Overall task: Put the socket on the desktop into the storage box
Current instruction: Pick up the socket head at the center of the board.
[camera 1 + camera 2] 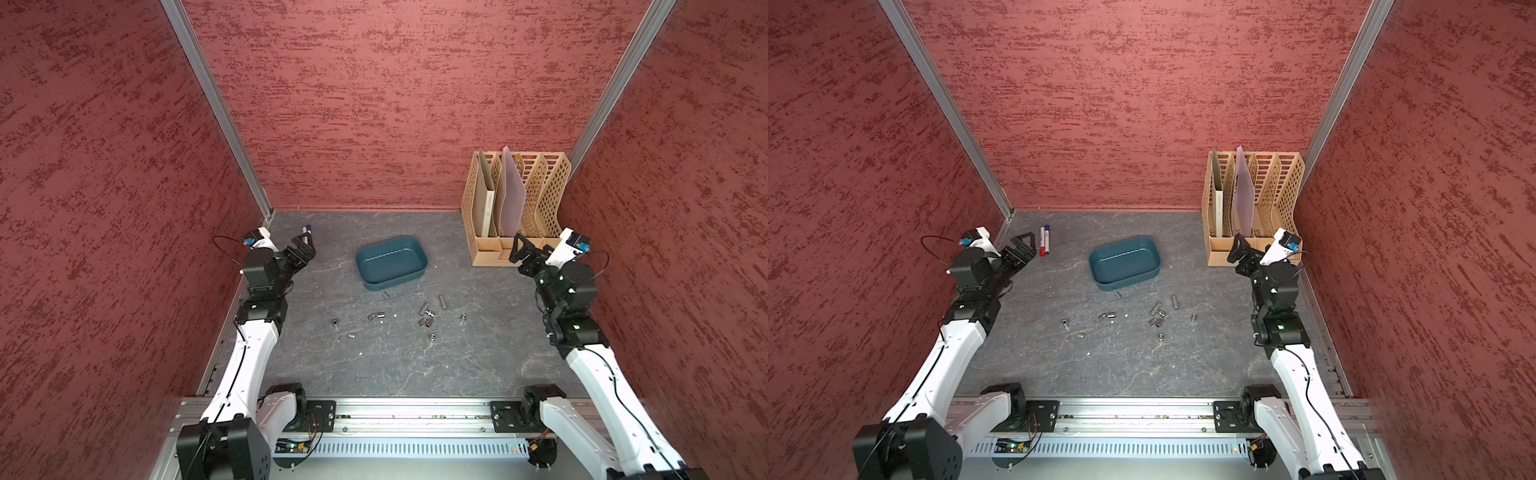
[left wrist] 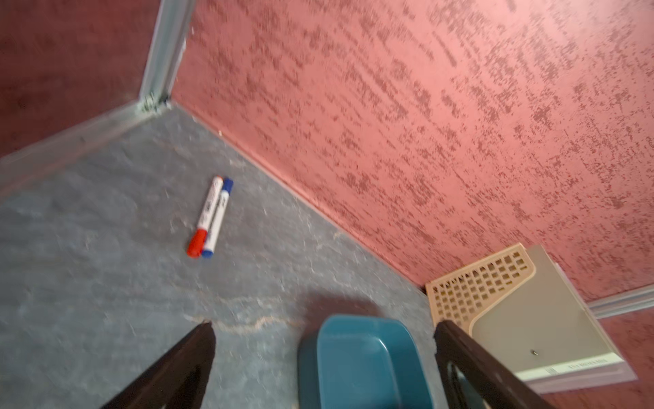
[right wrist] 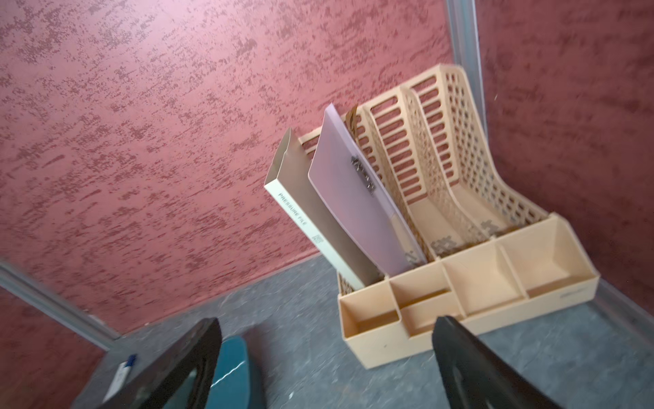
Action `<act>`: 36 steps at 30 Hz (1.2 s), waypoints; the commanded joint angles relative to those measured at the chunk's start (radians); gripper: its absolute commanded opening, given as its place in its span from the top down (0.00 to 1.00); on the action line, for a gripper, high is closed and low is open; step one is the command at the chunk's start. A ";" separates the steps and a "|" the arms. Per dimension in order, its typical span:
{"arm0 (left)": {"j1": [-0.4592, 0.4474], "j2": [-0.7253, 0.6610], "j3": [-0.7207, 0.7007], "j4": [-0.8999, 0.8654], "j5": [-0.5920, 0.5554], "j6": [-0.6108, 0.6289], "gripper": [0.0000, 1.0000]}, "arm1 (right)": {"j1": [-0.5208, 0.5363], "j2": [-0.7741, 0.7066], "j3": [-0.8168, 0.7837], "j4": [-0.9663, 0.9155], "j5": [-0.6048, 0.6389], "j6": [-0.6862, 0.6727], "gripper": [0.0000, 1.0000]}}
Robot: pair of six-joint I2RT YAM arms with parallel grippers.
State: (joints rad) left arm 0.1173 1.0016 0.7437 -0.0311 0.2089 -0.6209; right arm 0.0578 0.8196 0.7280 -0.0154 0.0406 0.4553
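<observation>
Several small metal sockets [image 1: 424,308] lie scattered on the worktop [image 1: 374,370], mid-area, just on the near side of the storage box [image 1: 392,284], all outside it. Headings are mixed: one longer socket [image 1: 442,302] has its long axis running near-to-far, another slants, and the rest are too small to tell.

The box's long axis runs left-right, its right end skewed slightly toward the far edge, opening up. The worktop is flat dark grey with pale marble-like veins. Rough red textured walls [image 1: 374,104] stand on three sides.

The box is smooth teal plastic with rounded corners and a rim. A beige lattice file rack [image 1: 544,195] sits in the far right corner, and two markers [image 1: 1044,241] lie near the far left corner.

The left gripper [image 1: 1022,247] has its fingers spread wide, holding nothing, beside the markers. The right gripper [image 1: 530,249] is likewise spread and empty, just in front of the rack.
</observation>
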 commanded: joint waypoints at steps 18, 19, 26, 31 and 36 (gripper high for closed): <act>-0.371 0.015 0.072 -0.489 0.175 -0.012 0.06 | 0.083 0.359 0.357 -0.793 -0.261 -0.007 0.16; -0.397 0.014 0.066 -0.480 0.178 -0.016 0.08 | 0.100 0.376 0.359 -0.799 -0.254 -0.007 0.18; -0.547 0.050 0.034 -0.455 0.144 -0.033 0.11 | 0.244 0.494 0.390 -0.826 -0.147 0.029 0.26; -0.646 0.078 0.019 -0.430 0.100 -0.054 0.12 | 0.308 0.584 0.422 -0.885 -0.067 0.050 0.31; -0.715 0.121 0.008 -0.406 0.073 -0.068 0.12 | 0.328 0.664 0.433 -0.926 -0.030 0.059 0.32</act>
State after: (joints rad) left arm -0.5743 1.1080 0.7681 -0.4774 0.3161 -0.6735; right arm 0.3752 1.4483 1.1358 -0.8829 -0.0589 0.4976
